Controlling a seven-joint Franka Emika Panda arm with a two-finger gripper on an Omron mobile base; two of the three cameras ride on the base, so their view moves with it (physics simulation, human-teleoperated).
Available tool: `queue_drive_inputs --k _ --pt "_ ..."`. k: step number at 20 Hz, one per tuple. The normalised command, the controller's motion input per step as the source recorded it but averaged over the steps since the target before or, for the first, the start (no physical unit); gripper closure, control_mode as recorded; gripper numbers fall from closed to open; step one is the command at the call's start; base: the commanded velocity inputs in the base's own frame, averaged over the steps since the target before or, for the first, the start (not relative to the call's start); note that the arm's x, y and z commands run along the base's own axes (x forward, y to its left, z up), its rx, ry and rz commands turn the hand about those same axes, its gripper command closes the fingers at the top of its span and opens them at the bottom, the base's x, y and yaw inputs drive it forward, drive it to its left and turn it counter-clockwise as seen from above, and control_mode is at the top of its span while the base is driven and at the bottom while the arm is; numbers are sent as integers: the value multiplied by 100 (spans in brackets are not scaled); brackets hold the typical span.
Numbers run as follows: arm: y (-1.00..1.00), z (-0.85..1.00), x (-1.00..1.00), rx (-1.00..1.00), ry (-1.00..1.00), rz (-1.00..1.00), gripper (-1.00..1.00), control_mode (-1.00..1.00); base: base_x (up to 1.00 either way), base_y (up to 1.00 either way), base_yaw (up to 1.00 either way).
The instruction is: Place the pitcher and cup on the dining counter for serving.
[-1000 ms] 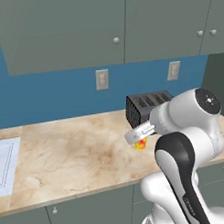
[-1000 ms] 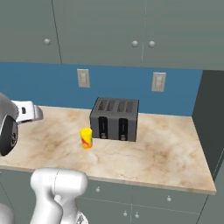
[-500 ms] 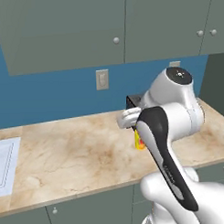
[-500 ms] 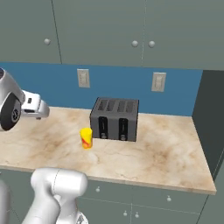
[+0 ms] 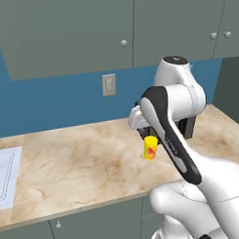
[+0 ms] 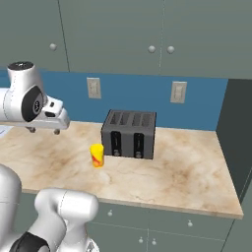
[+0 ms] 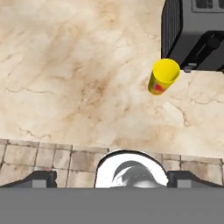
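Since the earlier frame the arm has swung up over the bench — the tool (image 6: 43, 130) hangs high, fingers apart and empty. The cup (image 6: 97, 155) stands upright beside the toaster (image 6: 129, 133). Reaching is the step; next, descend onto it. The hand view shows the cup's open mouth.

You get flat, even light with no glare on the counter. The cup (image 7: 163, 77), ahead and right of the claw (image 6: 44, 131), throws hardly any shadow on the marble counter (image 7: 78, 74). Edges look slightly soft and blocky; nothing is out of focus.
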Motion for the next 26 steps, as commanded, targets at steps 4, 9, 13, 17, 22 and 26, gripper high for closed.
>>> queue_drive_inputs --k 4,9,13,17,22,26 --pt "-21 -67 32 -7 4 0 -100 -100 0 0 0" --pt "-28 -63 46 -9 5 0 -100 -100 0 0 0" --pt "-40 -29 69 -1 6 0 -100 -100 0 0 0" --pt "-21 -22 51 -2 3 0 -100 -100 0 0 0" --pt "-6 -24 23 0 5 0 -100 -100 0 0 0" --pt "0 -37 11 0 5 0 -100 -100 0 0 0"
